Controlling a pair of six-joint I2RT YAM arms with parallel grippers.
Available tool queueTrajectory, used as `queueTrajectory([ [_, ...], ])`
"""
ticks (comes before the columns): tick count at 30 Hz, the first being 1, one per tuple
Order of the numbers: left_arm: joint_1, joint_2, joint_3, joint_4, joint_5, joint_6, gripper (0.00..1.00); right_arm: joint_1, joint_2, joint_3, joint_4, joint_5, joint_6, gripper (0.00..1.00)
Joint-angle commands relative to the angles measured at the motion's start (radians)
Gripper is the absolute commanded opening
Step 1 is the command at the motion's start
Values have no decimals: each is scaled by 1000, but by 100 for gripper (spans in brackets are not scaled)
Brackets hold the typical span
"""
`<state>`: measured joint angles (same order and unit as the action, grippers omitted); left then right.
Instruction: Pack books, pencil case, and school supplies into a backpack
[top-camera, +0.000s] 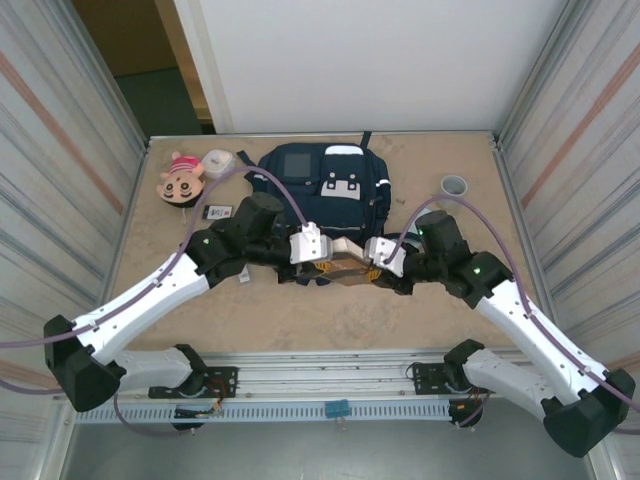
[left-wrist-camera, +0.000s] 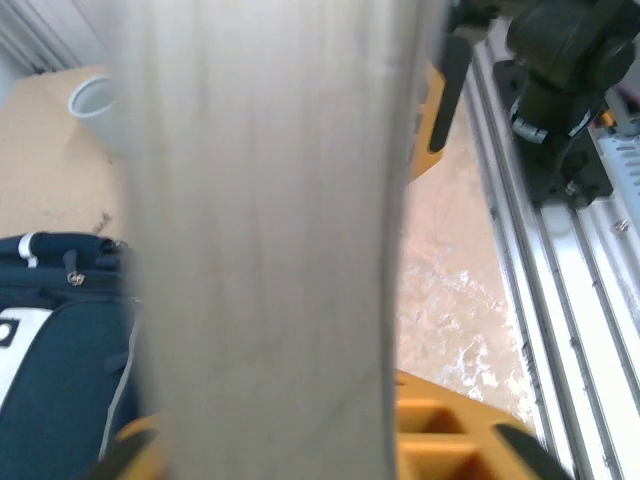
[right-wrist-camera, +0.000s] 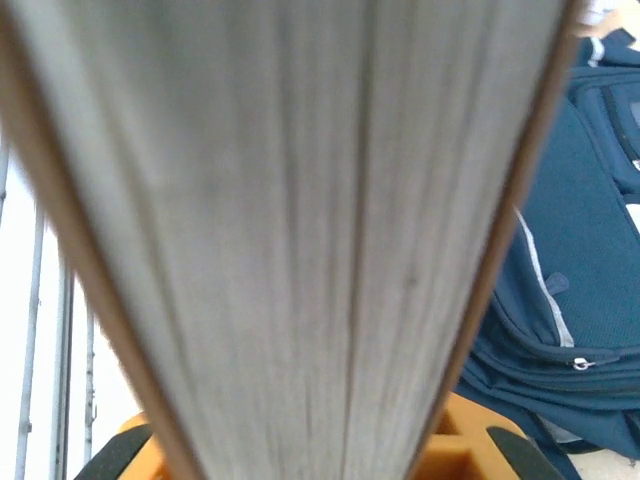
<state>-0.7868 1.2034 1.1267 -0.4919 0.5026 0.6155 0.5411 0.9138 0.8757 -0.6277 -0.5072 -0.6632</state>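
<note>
The brown-covered book (top-camera: 346, 266) hangs well above the table just in front of the navy backpack (top-camera: 325, 185). My left gripper (top-camera: 324, 258) is shut on its left end and my right gripper (top-camera: 366, 260) on its right end. In the left wrist view the book's pale page edge (left-wrist-camera: 265, 250) fills the space between the orange fingers (left-wrist-camera: 450, 430), with the backpack (left-wrist-camera: 55, 350) to the left. In the right wrist view the page block (right-wrist-camera: 290, 240) sits between the fingers (right-wrist-camera: 470, 445), beside the backpack (right-wrist-camera: 570, 270). A small dark-and-white packet (top-camera: 219, 212) lies left of the backpack. The pencil case is out of view.
A pink doll head (top-camera: 182, 178) and a white round item (top-camera: 218, 160) sit at the back left. A grey cup (top-camera: 455, 185) stands at the back right, also seen as the cup (left-wrist-camera: 95, 100). Metal walls close both sides, and a rail (top-camera: 330, 360) runs along the near edge.
</note>
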Motion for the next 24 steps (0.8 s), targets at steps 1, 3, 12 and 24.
queueTrajectory([
  [1, 89, -62, -47, 135, 160, -87, 3, -86, -47, 19, 133, -172, 124, 42],
  [3, 165, -104, -109, 253, 277, -178, 0, -164, -85, -26, 231, -217, 258, 60],
  [12, 258, -170, -199, 619, 448, -520, 1, -385, -193, -253, 683, -446, 829, 90],
  [24, 232, -65, -223, 989, 508, -837, 4, -305, -115, -277, 1132, -539, 1151, 78],
])
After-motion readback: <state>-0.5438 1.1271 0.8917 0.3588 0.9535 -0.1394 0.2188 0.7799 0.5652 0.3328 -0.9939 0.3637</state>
